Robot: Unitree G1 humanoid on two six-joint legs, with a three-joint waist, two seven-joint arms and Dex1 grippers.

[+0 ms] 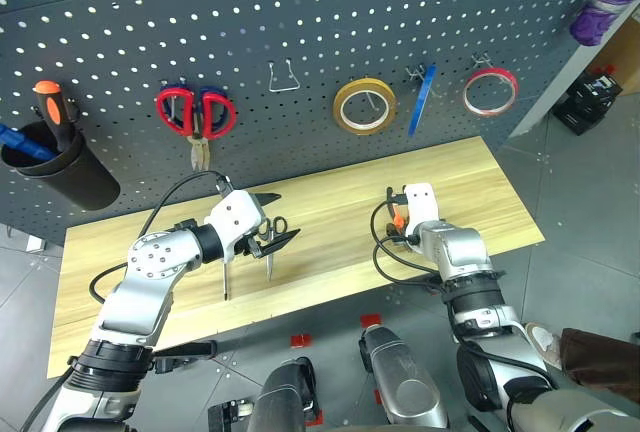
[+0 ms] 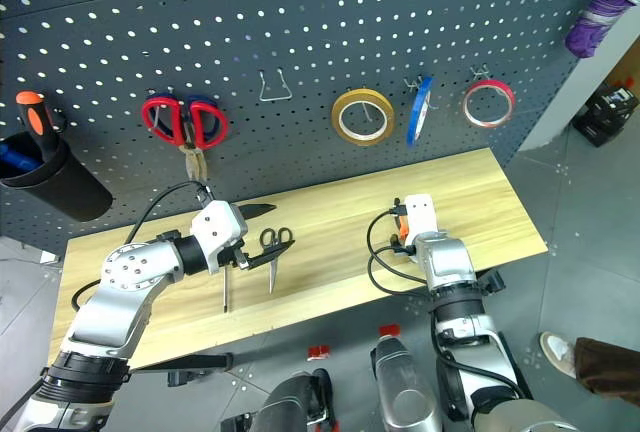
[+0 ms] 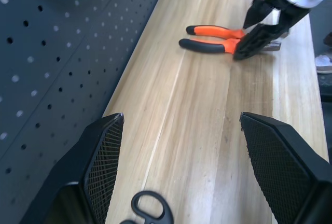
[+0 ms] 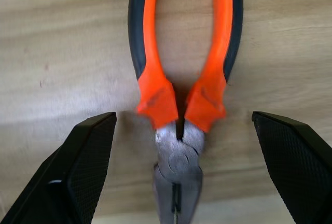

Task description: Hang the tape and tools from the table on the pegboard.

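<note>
Light wood table [image 1: 500,202]: orange-black pliers [image 4: 181,110] flat, handles slightly apart. Right gripper [image 4: 181,177] jaws spread astride pliers. Left gripper [image 3: 181,167] jaws spread, near black scissors [image 2: 275,244].

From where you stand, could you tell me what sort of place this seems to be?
Probably a workshop or tool station: a dark pegboard hung with red-handled scissors and rolls of tape, above a wooden table where pliers lie.
</note>
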